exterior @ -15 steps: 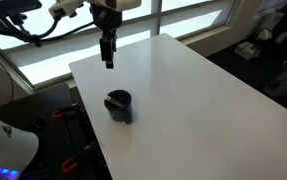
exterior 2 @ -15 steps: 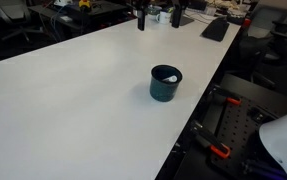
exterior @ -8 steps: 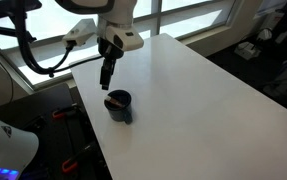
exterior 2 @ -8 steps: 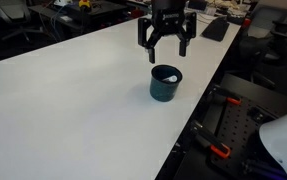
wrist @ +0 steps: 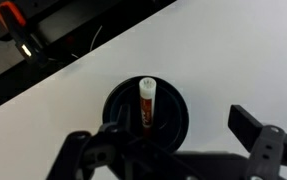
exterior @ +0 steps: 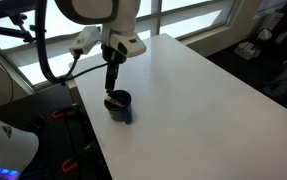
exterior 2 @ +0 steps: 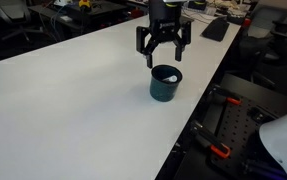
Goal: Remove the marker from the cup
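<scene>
Wrist cam: pincer [wrist: 163, 138] spread wide, nothing held, one finger each side of the marker. The marker [wrist: 147, 103] stands inside the cup, pale end up, untouched.

Change noted: a sec ago the arm was higher up, roughly over the cup. It has since dropped almost straight down, and is now directly over the cup in both exterior views (tips look just above the rim, not inside yet). The cup sits near the tabletop's edge, same spot as before.

Assessment: approach approx. done, alignment OK, grasp not begun. Next, I judge, a short descent, then close on the marker w/o nudging the cup.
</scene>
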Tool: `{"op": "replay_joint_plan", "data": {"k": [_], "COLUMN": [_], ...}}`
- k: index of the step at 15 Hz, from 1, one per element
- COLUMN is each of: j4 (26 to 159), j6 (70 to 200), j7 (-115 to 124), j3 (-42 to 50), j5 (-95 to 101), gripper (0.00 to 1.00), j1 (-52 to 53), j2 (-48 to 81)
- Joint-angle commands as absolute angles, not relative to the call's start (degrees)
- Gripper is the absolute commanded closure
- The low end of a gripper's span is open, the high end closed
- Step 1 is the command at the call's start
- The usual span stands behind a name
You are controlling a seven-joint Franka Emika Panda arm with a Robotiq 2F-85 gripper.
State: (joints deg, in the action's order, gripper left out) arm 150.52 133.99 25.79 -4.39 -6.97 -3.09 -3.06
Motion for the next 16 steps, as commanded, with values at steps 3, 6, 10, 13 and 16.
{"op": "replay_joint_plan", "data": {"k": [3, 6, 10, 13, 16], "j4": [149.7, 149.0, 147.3, 146.1, 145.7], "j6": [134.8, 136.7, 137.6, 137.4, 137.3], "j7": [27.3, 27.4, 26.9, 26.1, 24.9], "j3": [-3.4, -3.1, -2.0, -1.0, 0.0], "j5": [-5.5, -5.3, -5.3, -5.6, -6.1], "gripper": [0.00, 0.00, 0.01, 0.29, 0.52], "j1": [-1.7, -1.4, -0.7, -0.2, -0.1], "j2": [-0.6, 3.1, 8.4, 11.0, 12.6]}}
